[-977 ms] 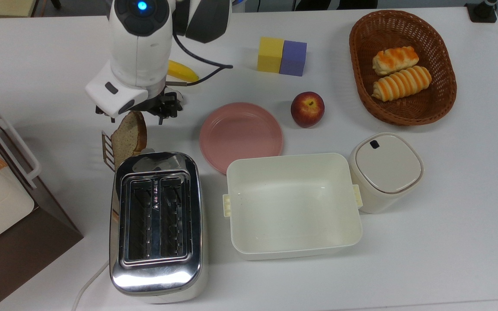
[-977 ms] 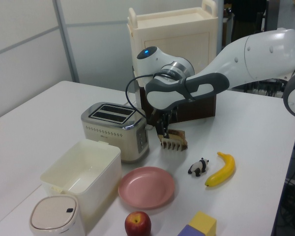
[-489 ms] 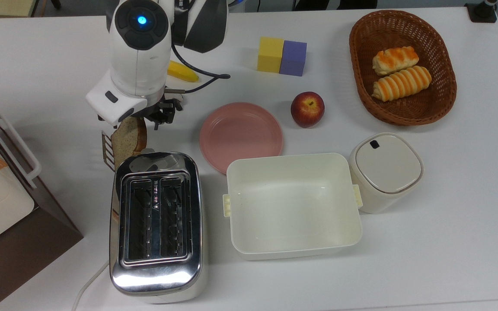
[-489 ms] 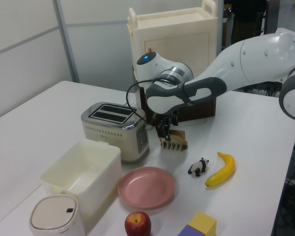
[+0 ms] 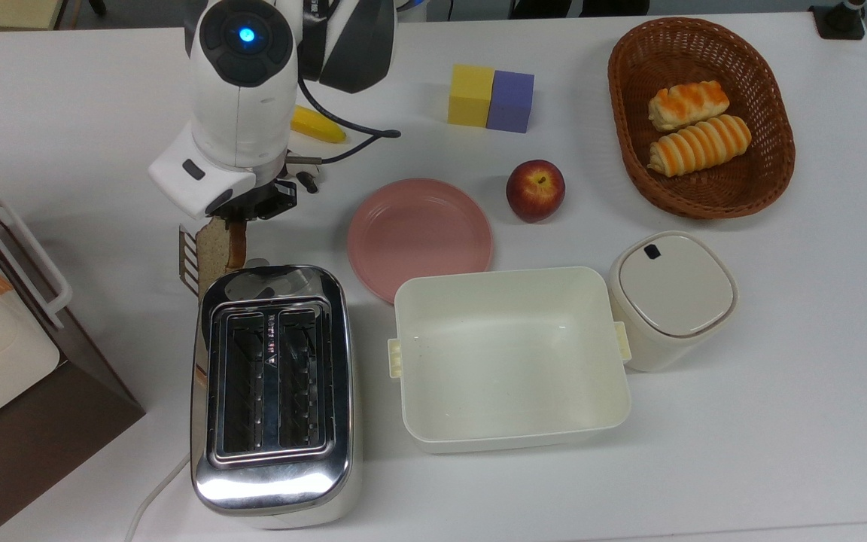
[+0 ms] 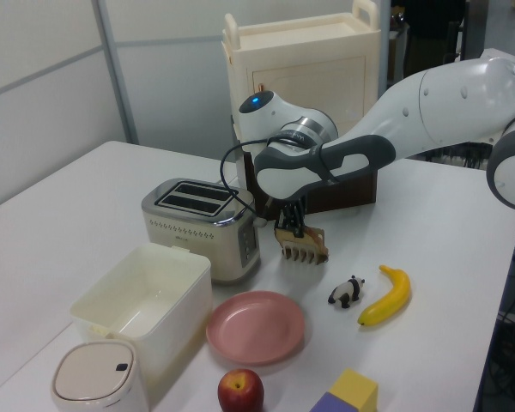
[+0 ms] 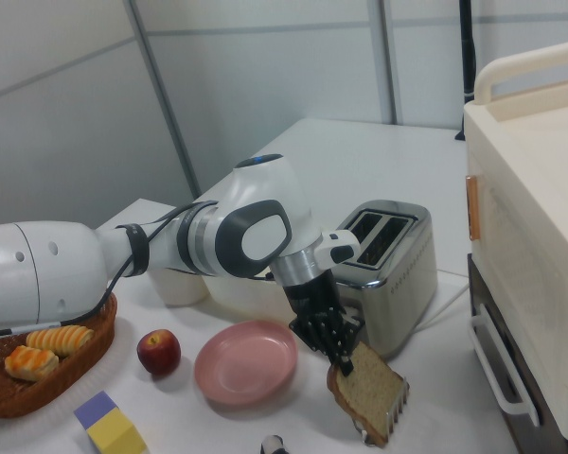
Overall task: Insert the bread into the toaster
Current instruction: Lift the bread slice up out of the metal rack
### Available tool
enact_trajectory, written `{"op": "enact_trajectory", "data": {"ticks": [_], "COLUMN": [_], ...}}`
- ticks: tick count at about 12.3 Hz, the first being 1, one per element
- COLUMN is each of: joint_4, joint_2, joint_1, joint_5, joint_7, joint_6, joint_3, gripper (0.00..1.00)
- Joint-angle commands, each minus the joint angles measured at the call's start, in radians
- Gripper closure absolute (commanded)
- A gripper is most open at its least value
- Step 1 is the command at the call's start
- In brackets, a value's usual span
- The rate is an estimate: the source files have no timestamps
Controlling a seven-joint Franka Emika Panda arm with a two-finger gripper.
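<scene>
1. The gripper [image 7: 342, 357] sits low in the right view's centre, its dark fingers closed on the top edge of the bread [image 7: 369, 391].
2. The bread is a brown speckled slice, standing tilted in a small metal rack [image 5: 188, 260] at the left of the top view.
3. The toaster [image 5: 273, 391] stands in the lower left of the top view, just below the rack, both slots empty.
4. A cream tub [image 5: 509, 357] sits just beside the toaster, on the top view's right of it.
5. A pink plate [image 5: 420, 236] lies above the tub, with an apple [image 5: 535, 190] near it.
6. A basket [image 5: 775, 173] in the upper right holds two striped rolls [image 5: 698, 144].
</scene>
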Motion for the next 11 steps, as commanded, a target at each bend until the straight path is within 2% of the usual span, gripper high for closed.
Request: {"op": "enact_trajectory", "data": {"ticks": [1,4,7,9,11], "joint_4": [-0.020,-0.004,0.000,0.012,0.066], "joint_2": [-0.016,-0.068,-0.170,-0.232,-0.246], "joint_1": [0.001,-0.005,-0.010,-0.011,-0.005], "joint_5": [-0.013,-0.007,-0.002,0.002,0.005], "joint_7": [-0.006,-0.005,0.000,0.000,-0.003], "joint_6": [0.033,0.023,0.014,-0.006,-0.001], "joint_3": [-0.007,-0.050,-0.083,-0.094,-0.091], "gripper": [1.00,1.00,1.00,1.00,1.00]}}
